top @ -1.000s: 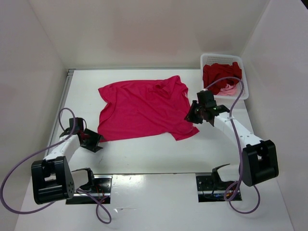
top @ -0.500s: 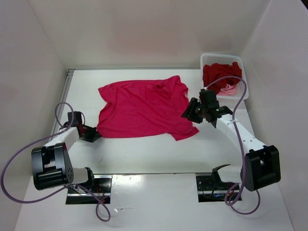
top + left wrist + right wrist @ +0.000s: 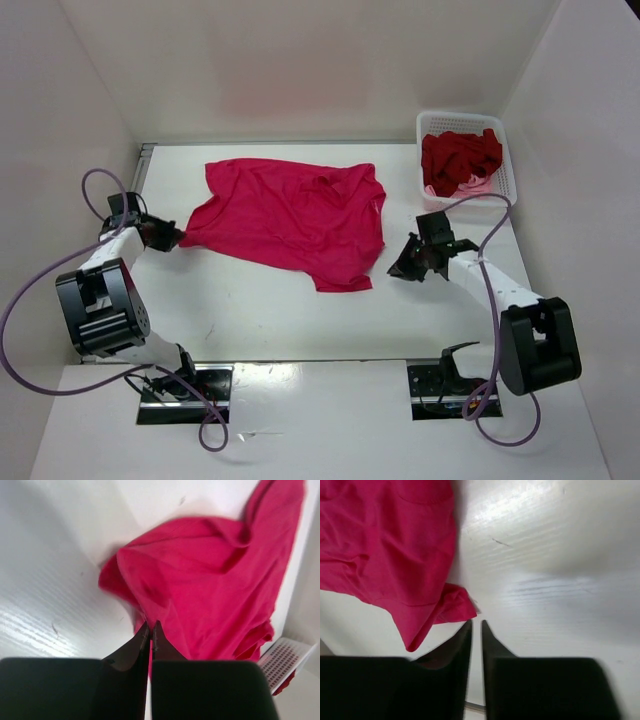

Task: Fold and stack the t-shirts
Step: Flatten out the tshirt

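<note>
The bright magenta-red t-shirt (image 3: 290, 215) lies rumpled across the middle of the table. At its left corner my left gripper (image 3: 170, 238) is shut on the cloth; the left wrist view shows the fabric (image 3: 210, 580) pinched between the tips (image 3: 150, 623). Just right of the shirt's right hem stands my right gripper (image 3: 395, 270), apart from it. In the right wrist view its jaws (image 3: 476, 622) stand a narrow gap apart with only bare table between them, the shirt's corner (image 3: 450, 607) just ahead. The dark crimson t-shirt (image 3: 460, 158) and light pink t-shirt (image 3: 478, 186) sit in the basket.
A white mesh basket (image 3: 507, 160) stands at the back right corner, and its edge shows in the left wrist view (image 3: 287, 655). White walls close in the table at the left, back and right. Purple cables loop from both arms.
My left gripper shut on the shirt's left corner and dragged it left and back, bunching the cloth. My right gripper came down empty and toward the front beside the right hem, its jaws narrowing.
</note>
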